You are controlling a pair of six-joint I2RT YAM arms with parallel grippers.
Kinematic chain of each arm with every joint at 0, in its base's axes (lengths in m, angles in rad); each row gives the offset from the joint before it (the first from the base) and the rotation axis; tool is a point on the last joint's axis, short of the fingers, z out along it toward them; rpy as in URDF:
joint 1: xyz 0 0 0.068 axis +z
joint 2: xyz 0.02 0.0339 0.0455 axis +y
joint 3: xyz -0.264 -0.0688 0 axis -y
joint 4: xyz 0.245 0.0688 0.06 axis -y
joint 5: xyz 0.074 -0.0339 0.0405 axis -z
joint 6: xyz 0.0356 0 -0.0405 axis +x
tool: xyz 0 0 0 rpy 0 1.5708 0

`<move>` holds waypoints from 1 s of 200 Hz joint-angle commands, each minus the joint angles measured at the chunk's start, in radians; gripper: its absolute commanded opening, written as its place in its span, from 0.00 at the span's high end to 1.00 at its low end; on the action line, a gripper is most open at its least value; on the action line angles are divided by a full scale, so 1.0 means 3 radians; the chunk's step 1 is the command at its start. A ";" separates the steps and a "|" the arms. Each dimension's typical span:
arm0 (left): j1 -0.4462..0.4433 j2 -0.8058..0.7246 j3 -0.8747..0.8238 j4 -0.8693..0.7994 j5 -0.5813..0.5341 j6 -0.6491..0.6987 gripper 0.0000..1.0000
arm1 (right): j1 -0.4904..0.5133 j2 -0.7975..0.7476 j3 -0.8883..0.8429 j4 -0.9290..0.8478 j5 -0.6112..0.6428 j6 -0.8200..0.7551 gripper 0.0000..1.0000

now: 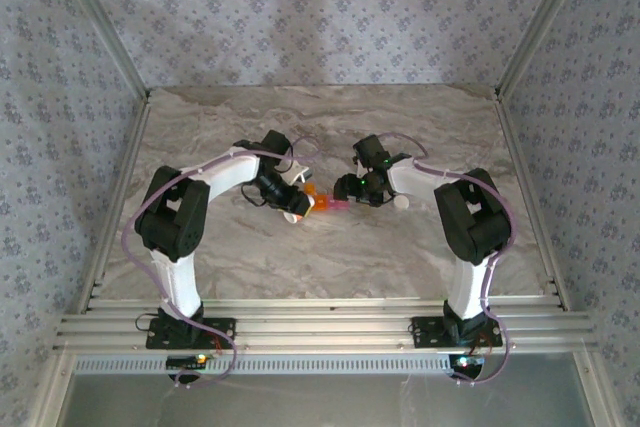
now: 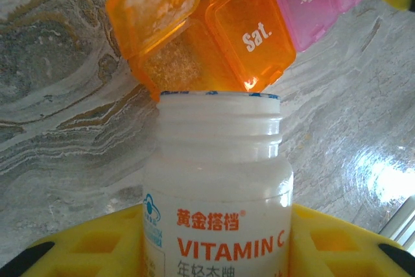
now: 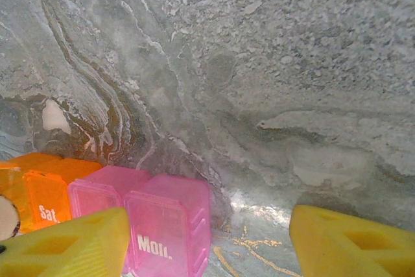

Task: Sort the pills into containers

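the containers [image 2: 253,37] lie on the marble table [image 3: 292,63] between both arms, 1 orange lid up. light, slick, thin plastic: pinch the strip's long sides. left gripper [image 1: 290,202] clamps the vitamin bottle [image 2: 217,180]; right gripper [image 3: 209,225] gapes wide, empty

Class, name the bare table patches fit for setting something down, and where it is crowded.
Crowded: centre, where left gripper, bottle, containers and right gripper meet. Bare: table behind them up to the wall; near stretch between the arms.
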 commanded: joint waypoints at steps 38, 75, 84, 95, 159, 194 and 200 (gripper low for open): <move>-0.0008 0.0048 0.0186 -0.0249 -0.0088 0.0059 1.00 | -0.0021 0.0154 0.0067 0.0048 0.0001 -0.0050 0.31; -0.0009 0.0071 0.0253 -0.0343 -0.0125 0.0094 1.00 | -0.0015 0.0177 0.0066 0.0049 -0.0012 -0.0049 0.31; -0.0013 0.0079 0.0266 -0.0362 -0.0125 0.0097 1.00 | -0.0015 0.0182 0.0067 0.0048 -0.0012 -0.0050 0.31; -0.0019 0.0082 0.0285 -0.0384 -0.0135 0.0109 1.00 | -0.0014 0.0187 0.0065 0.0048 -0.0012 -0.0049 0.31; -0.0060 0.0166 0.0409 -0.0556 -0.0178 0.0180 1.00 | -0.0007 0.0213 0.0067 0.0063 -0.0011 -0.0038 0.31; -0.0088 0.0204 0.0452 -0.0614 -0.0245 0.0184 1.00 | -0.0007 0.0213 0.0066 0.0066 -0.0015 -0.0043 0.31; -0.0092 0.0204 0.0464 -0.0626 -0.0256 0.0195 1.00 | -0.0008 0.0214 0.0067 0.0063 -0.0014 -0.0044 0.31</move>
